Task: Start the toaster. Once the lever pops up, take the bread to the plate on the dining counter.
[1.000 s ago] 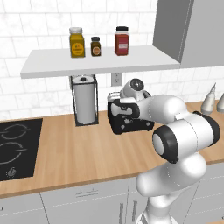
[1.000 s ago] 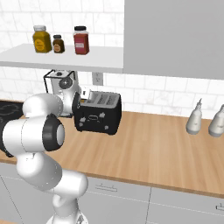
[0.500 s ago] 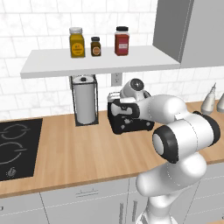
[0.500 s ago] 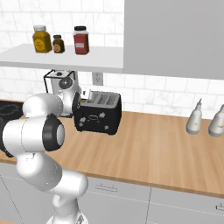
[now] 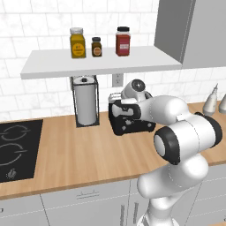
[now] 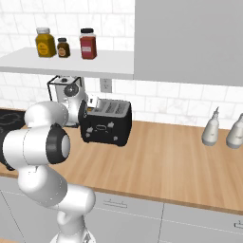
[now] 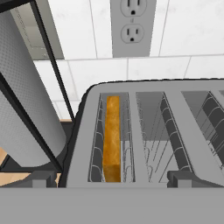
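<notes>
Golden crust is showing: the bread (image 7: 113,135) is sitting edge-up in the toaster's (image 7: 148,131) leftmost slot, centre frame. The gripper (image 5: 118,109) is hovering above, fully open, empty. Light, crumbly slice; pinching its top edge looks best.

Black toaster (image 6: 106,126) – golden-orange bread (image 7: 112,138) – light-wood worktop (image 6: 161,166).

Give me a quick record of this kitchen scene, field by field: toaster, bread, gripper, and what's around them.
toaster: black, on the wood worktop, under the wall outlet
bread: edge-on in the toaster's end slot nearest the paper-towel roll
gripper: open, at the toaster's top, holding nothing
shelf: three jars above
cooktop: beyond the roll
bottles: two, far end of worktop
</notes>
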